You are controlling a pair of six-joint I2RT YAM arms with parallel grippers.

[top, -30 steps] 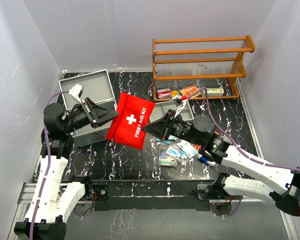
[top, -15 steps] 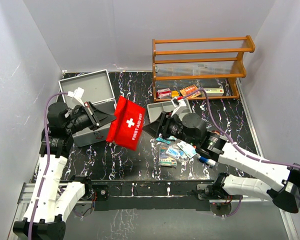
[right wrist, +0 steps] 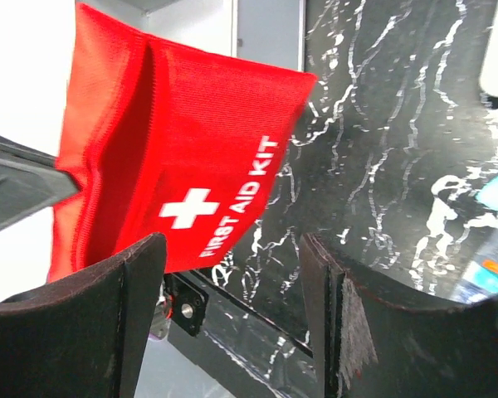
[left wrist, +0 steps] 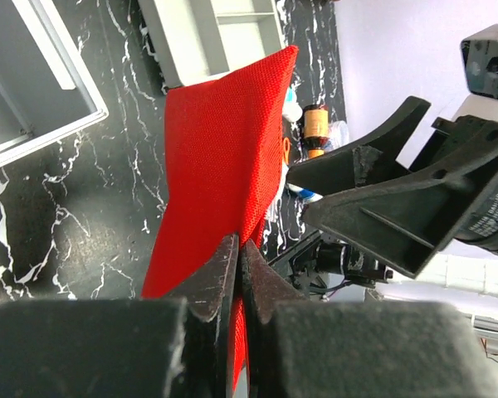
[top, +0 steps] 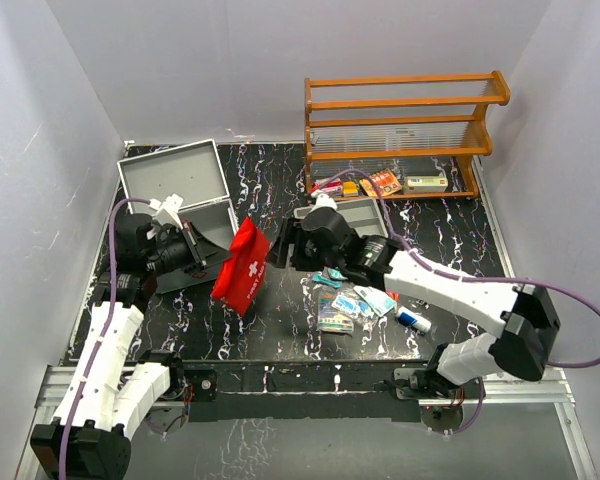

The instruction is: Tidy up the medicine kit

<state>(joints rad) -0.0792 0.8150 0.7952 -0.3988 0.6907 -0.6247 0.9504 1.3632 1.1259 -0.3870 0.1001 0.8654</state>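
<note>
The right end effector (right wrist: 232, 247) released the red pouch (top: 243, 268).

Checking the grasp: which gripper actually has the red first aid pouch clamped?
The left gripper: it is shut on an edge of the red pouch. The right gripper is wide open, gripping nothing.

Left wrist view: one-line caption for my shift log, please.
Left gripper pinches the red first aid pouch by its edge over the marble table, open right gripper facing it.

A black table (top: 280, 320) with white veins fills the middle of the frame. Plain pale walls (top: 210, 60) close three sides. A wooden rack (top: 410, 153) stands at upper right.
</note>
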